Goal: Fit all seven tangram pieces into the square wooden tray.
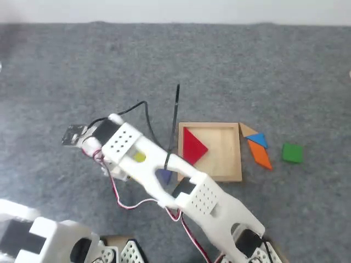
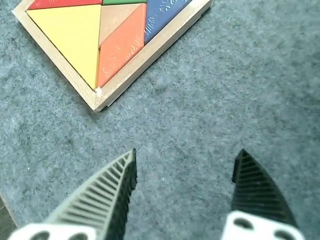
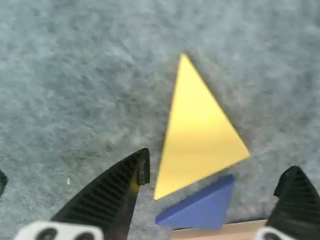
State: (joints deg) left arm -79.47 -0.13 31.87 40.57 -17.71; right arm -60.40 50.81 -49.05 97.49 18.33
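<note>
The square wooden tray (image 1: 230, 164) lies right of centre and holds a red triangle (image 1: 193, 145). Right of it on the carpet are a tan triangle (image 1: 247, 130), a small blue triangle (image 1: 258, 139), an orange parallelogram (image 1: 260, 154) and a green square (image 1: 292, 153). My right arm stretches leftward past the tray; beneath it peek a yellow triangle (image 1: 139, 157) and a blue triangle (image 1: 164, 176). My right gripper (image 3: 220, 167) hangs open over the yellow triangle (image 3: 200, 130), with the blue triangle (image 3: 200, 207) beside it. My left gripper (image 2: 187, 157) is open above bare carpet, near a tray corner (image 2: 100, 95) packed with coloured pieces.
Grey carpet covers the whole table. A black cable (image 1: 175, 118) rises by the tray's left edge. The left arm's white base (image 1: 55, 241) sits at the front left. Open carpet lies behind the tray and to the far left.
</note>
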